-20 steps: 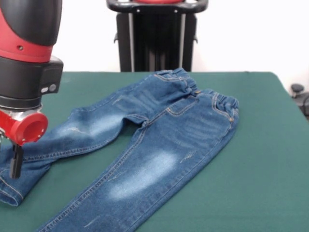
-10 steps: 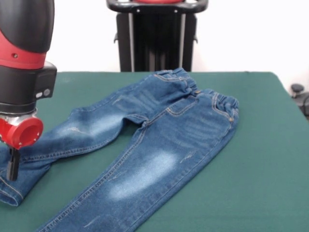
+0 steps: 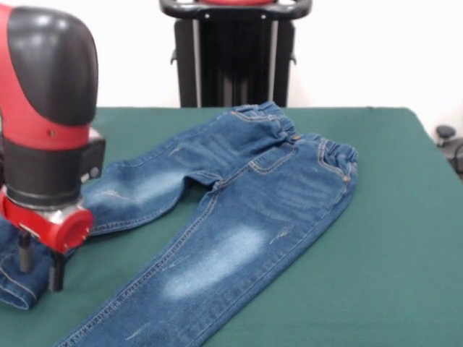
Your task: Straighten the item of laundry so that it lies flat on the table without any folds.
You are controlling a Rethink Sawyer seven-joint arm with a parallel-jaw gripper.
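Note:
The small blue denim jeans [image 3: 246, 195] lie on the dark green table [image 3: 391, 238]. The waistband is at the far side. One leg runs to the picture's bottom edge. The other leg runs left, and its hem end [image 3: 13, 283] is folded over at the left edge. My gripper [image 3: 40, 271] hangs from the red and black arm [image 3: 51, 123] right over that folded end. It is open, with two dark fingers [image 3: 56, 278] apart, one on each side of the cloth edge. I cannot tell whether they touch the denim.
The robot's black pedestal [image 3: 235, 58] stands behind the table's far edge. A dark object [image 3: 448, 141] shows past the table's right edge. Bare green felt lies to the right of the jeans.
The arm has shifted to the right and turned. Both fingers now show over the folded leg end, where only one showed before. The jeans have not visibly moved.

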